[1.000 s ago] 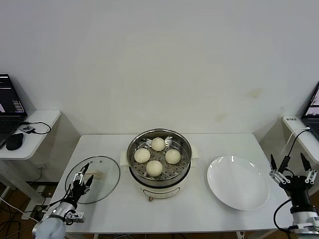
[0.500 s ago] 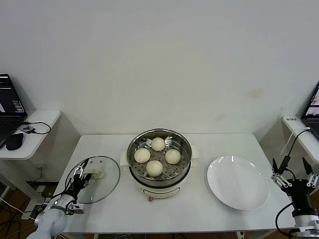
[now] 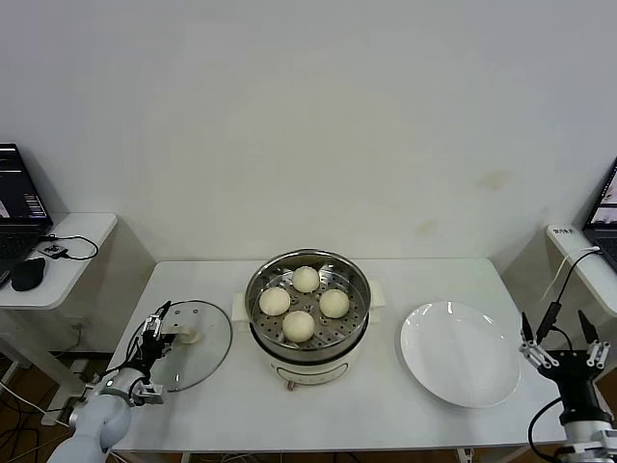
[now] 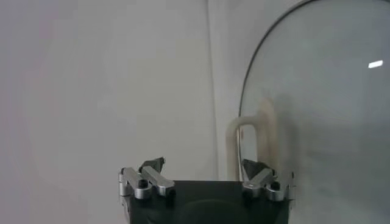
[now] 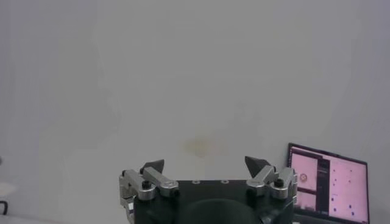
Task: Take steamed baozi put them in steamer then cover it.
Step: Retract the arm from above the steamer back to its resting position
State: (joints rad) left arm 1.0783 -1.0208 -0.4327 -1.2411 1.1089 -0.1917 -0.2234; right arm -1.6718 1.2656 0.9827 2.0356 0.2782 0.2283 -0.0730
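Note:
Several cream-white baozi (image 3: 299, 325) sit on the perforated tray inside the shiny steel steamer (image 3: 359, 311) at the table's middle. The clear glass cover (image 3: 204, 355) with its cream bar handle (image 3: 186, 337) lies flat on the table to the steamer's left. My left gripper (image 3: 154, 323) is open at the cover's left rim, just short of the handle. In the left wrist view the cover (image 4: 329, 115) and its handle (image 4: 265, 128) lie just beyond my open left gripper (image 4: 203, 165). My right gripper (image 3: 557, 330) is open and empty, high at the table's right edge.
An empty flat white plate (image 3: 461, 353) lies right of the steamer. Side desks with laptops stand at far left (image 3: 19, 198) and far right (image 3: 605, 204). The right wrist view shows only a white wall and a laptop screen (image 5: 329, 190).
My left gripper has moved forward, staying by the cover's left rim. My right gripper has shifted slightly, staying high at the right.

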